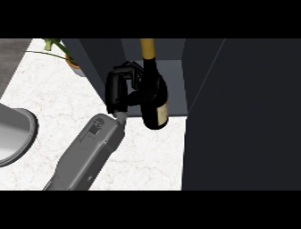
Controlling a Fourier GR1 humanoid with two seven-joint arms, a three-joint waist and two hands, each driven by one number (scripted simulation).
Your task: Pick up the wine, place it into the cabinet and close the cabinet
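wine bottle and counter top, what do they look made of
Wine bottle: probably dark glass, near black, with a gold foil-like neck wrap and a pale paper-like label. Counter top: looks like white marble or a similar stone, going by the faint grey veining.

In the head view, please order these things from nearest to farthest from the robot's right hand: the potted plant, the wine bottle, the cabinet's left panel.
1. The wine bottle: held in the right hand, on its right side.
2. The cabinet's left panel: just behind the hand, upward in the view.
3. The potted plant: farther to the upper left, past that panel.
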